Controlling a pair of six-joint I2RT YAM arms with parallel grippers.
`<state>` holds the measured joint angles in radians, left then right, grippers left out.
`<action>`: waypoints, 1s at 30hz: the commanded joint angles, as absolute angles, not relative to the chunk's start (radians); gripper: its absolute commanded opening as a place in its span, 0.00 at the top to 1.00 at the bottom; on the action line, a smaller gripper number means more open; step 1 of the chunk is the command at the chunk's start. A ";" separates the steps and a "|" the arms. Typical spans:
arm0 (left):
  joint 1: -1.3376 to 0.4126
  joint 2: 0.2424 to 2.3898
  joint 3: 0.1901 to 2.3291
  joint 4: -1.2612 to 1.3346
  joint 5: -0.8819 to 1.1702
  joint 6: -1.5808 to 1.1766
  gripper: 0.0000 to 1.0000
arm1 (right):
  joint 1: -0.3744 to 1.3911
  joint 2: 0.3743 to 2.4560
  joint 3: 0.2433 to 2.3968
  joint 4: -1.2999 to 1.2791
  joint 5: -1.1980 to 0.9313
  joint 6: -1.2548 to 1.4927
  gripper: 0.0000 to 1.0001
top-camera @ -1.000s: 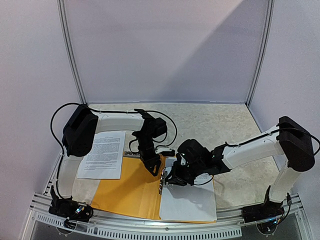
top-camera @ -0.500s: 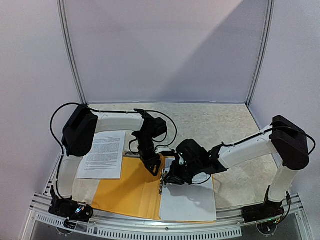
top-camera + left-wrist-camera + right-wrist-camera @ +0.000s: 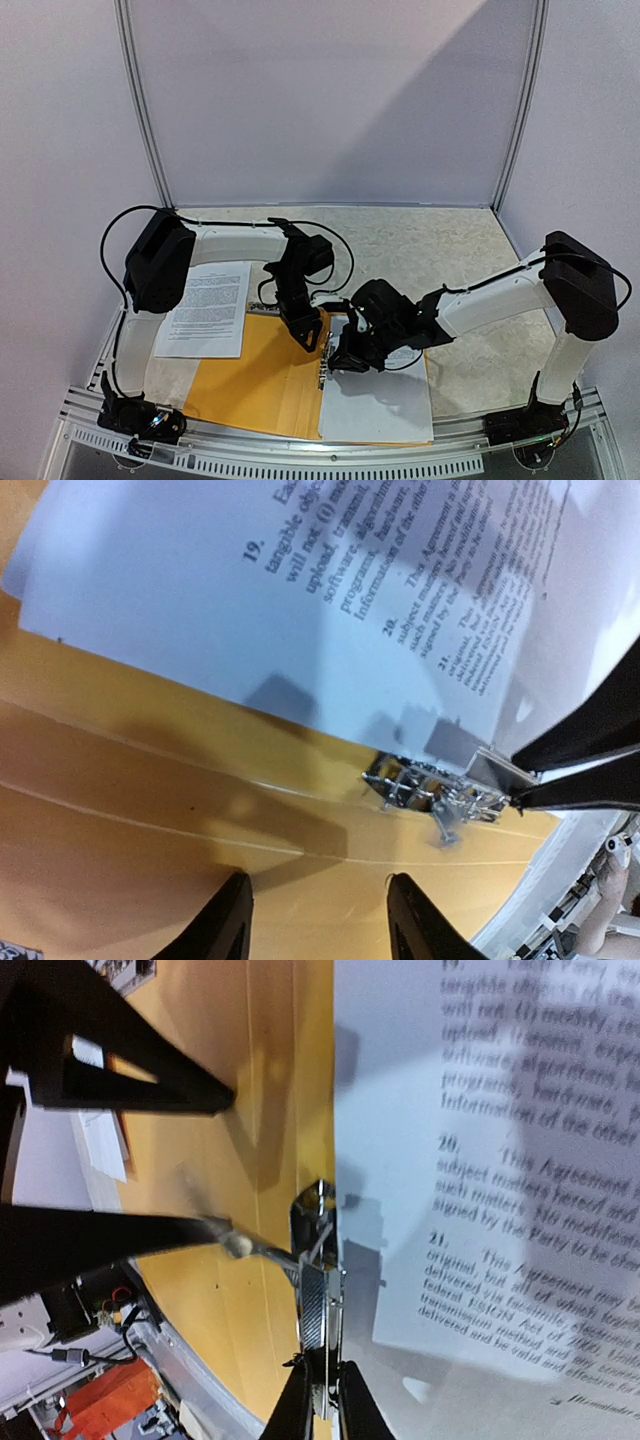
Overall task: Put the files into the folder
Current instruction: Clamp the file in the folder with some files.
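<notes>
Slippage risk: right gripper (image 3: pixel 320 1390) pinches the metal clip (image 3: pixel 315 1250) at the open orange folder's (image 3: pixel 260 375) spine by the table's (image 3: pixel 450 250) near edge, left gripper (image 3: pixel 318 880) spread empty over its left leaf; a lost grip could snap the clip down and crease the filed sheet (image 3: pixel 385 405).

1. The folder (image 3: pixel 250 385) is lying open on the tabletop (image 3: pixel 450 260), at the near edge, between the two arm bases.
2. One sheet (image 3: pixel 385 405) is lying on the folder's right half, its left edge sitting against the metal clip (image 3: pixel 318 1250) at the spine.
3. A second sheet (image 3: pixel 205 308) is lying on the tabletop, behind and left of the folder, overlapping its far left corner.
4. The left pincer (image 3: pixel 310 342) is hanging over the folder's left half, just left of the spine, jaws apart.
5. The right pincer (image 3: pixel 335 362) is sitting at the metal clip, over the first sheet's far left corner, with the clip's lever between its fingers.
</notes>
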<state>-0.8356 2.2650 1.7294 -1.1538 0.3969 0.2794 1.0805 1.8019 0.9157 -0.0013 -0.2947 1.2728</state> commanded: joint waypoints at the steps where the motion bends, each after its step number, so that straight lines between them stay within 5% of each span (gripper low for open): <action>1: -0.834 2.370 1.686 -0.999 0.272 0.298 0.51 | 1.104 1.821 0.893 -0.063 -0.319 1.233 0.94; 30: -0.834 2.373 1.683 -1.000 0.268 0.300 0.50 | 1.101 1.723 0.970 -0.172 -0.271 1.192 0.87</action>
<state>-0.8356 2.2650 1.7298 -1.1519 0.3965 0.2806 1.0996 1.7916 0.9405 -0.1059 -0.3054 1.2098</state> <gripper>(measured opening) 0.502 0.125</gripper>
